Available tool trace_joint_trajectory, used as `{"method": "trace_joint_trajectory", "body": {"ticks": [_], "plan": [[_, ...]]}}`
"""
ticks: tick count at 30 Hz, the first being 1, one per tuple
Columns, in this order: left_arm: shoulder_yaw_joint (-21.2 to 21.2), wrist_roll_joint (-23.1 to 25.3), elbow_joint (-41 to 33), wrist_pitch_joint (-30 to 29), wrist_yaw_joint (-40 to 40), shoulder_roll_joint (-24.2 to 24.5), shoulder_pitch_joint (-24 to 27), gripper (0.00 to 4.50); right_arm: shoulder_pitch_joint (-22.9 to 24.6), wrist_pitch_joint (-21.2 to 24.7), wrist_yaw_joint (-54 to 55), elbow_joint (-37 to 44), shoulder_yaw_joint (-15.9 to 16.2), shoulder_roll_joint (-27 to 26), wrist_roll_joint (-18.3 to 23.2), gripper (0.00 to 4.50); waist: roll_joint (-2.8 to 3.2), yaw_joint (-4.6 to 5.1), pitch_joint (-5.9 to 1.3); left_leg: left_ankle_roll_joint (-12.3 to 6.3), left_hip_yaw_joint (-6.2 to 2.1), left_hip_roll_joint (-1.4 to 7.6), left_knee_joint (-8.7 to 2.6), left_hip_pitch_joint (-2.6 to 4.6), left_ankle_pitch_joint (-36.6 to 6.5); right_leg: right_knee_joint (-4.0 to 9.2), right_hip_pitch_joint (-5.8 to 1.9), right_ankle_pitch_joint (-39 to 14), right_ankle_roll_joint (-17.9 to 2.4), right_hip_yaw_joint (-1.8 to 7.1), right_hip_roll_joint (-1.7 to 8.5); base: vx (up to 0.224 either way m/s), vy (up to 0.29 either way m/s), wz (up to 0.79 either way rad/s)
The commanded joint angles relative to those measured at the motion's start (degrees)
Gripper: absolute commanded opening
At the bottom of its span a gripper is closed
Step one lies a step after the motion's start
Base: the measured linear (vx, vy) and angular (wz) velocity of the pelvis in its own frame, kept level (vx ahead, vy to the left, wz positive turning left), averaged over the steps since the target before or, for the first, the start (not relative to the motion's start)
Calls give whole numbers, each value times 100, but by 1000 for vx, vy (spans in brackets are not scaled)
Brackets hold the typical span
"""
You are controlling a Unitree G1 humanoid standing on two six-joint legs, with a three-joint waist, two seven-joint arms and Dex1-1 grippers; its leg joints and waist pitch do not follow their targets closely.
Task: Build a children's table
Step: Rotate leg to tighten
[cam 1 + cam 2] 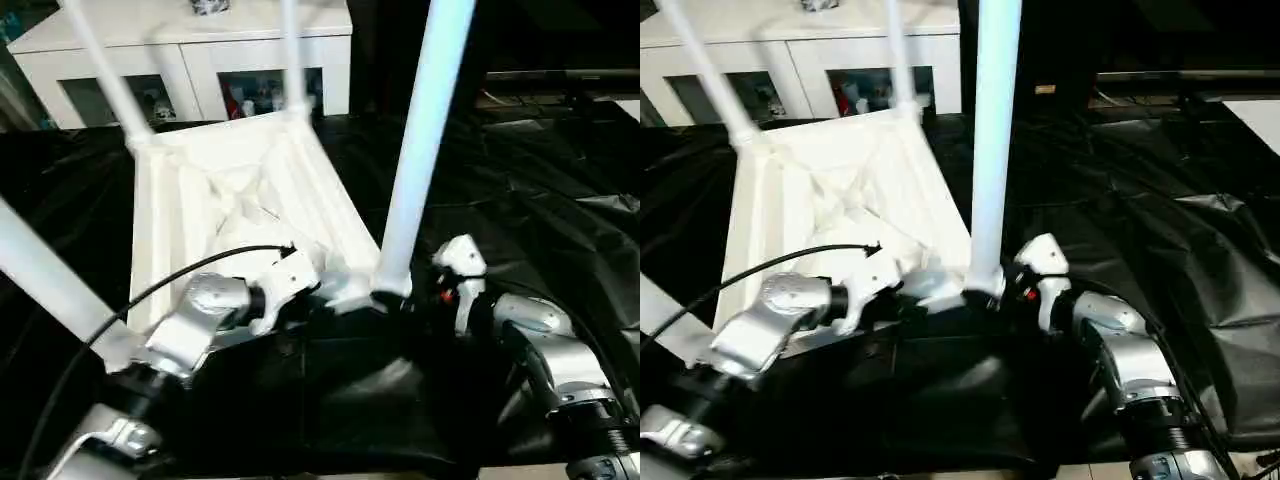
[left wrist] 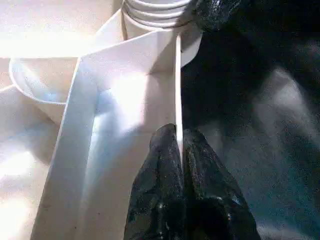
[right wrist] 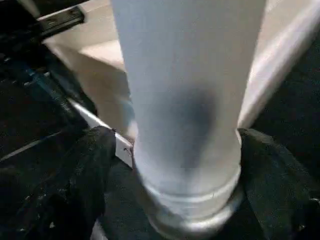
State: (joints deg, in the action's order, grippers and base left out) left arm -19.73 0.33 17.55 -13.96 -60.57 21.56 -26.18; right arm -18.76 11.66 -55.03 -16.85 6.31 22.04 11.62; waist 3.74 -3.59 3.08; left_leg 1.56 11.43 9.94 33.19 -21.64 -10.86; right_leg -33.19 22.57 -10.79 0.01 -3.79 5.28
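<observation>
Right wrist view, nearest plane: my right claw (image 3: 180,165) stands spread, one black finger (image 3: 75,185) on either side of the near leg (image 3: 185,100) at its base, where the leg enters a corner socket; I cannot be sure from this blurred view whether the pads touch the tube or stand just off it. Left wrist view: my left claw (image 2: 182,165) is pressed together on the thin upright rim (image 2: 177,90) of the table top, pinching it just beside that same corner. Left eye view, middle ground: the children's table (image 1: 240,190) lies upside down on the black sheet (image 1: 540,200), ribbed underside facing up, near corner between my two forearms, legs pointing upward. Far ground: two further legs (image 1: 290,50) rise from the back corners, and a fourth (image 1: 40,270) from the near left corner. Beyond stands a white cabinet (image 1: 190,60).

Risk, as I judge it: if the near leg is not fully seated, a sideways knock from my right claw could tilt or unseat it; a slip of the left pinch would let the light top shift on the slick sheet.
</observation>
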Motion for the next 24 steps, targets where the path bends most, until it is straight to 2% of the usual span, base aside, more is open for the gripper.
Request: {"method": "trace_joint_trajectory", "body": {"ticks": [1, 5, 7, 8, 10, 12, 14, 20, 24], "plan": [[-197, -118, -146, 27, -325, 78, 200, 0, -56, -7, -294, 163, 185, 25, 133, 386, -96, -25, -363, -680, -149, 359, -339, 85, -565, 227, -248, -374, -1603, 226, 336, 0, 0, 0], [-188, -159, -255, -1, -421, 162, 270, 0, -43, 16, -408, 174, 201, -24, 178, 386, -100, -53, -380, -754, -142, 356, -299, 61, -379, 181, -237, -116, -1665, 234, 348, 0, 0, 0], [-185, -156, -265, -2, -428, 171, 283, 0, -34, 10, -445, 172, 223, -19, 167, 386, -106, -64, -376, -724, -139, 354, -301, 62, -467, 191, -233, -267, -1646, 233, 349, 0, 0, 0], [-187, -152, -263, 0, -430, 173, 285, 0, -32, -3, -462, 156, 235, -12, 152, 370, -117, -71, -369, -671, -137, 351, -304, 62, -567, 205, -234, -424, -1619, 238, 354, 0, 0, 0], [-186, -153, -276, -7, -436, 176, 289, 0, -33, -10, -498, 136, 245, -1, 146, 370, -121, -81, -358, -576, -140, 354, -315, 65, -714, 226, -226, -678, -1562, 250, 359, 0, 0, 0], [-178, -158, -266, 1, -449, 182, 275, 0, -34, -51, -594, 97, 292, 58, 106, 343, -144, -96, -355, -458, -142, 347, -320, 72, -859, 243, -224, -939, -1476, 260, 363, 0, 0, 0], [-170, -157, -258, 9, -446, 191, 269, 0, -36, -97, -628, 64, 320, 84, 69, 327, -143, -120, -368, -405, -142, 349, -315, 80, -842, 240, -220, -961, -1435, 265, 359, 0, 0, 0], [-142, -134, -257, 7, -428, 213, 272, 0, -44, -242, -707, -23, 428, 175, -61, 312, -152, -149, -406, -530, -139, 334, -272, 63, -530, 174, -229, -488, -1511, 255, 351, 0, 0, 0], [-123, -125, -268, 0, -449, 231, 298, 0, -55, -331, -693, -106, 463, 220, -148, 312, -166, -149, -407, -580, -135, 329, -263, 58, -530, 173, -236, -484, -1530, 253, 350, 0, 0, 0]]}}
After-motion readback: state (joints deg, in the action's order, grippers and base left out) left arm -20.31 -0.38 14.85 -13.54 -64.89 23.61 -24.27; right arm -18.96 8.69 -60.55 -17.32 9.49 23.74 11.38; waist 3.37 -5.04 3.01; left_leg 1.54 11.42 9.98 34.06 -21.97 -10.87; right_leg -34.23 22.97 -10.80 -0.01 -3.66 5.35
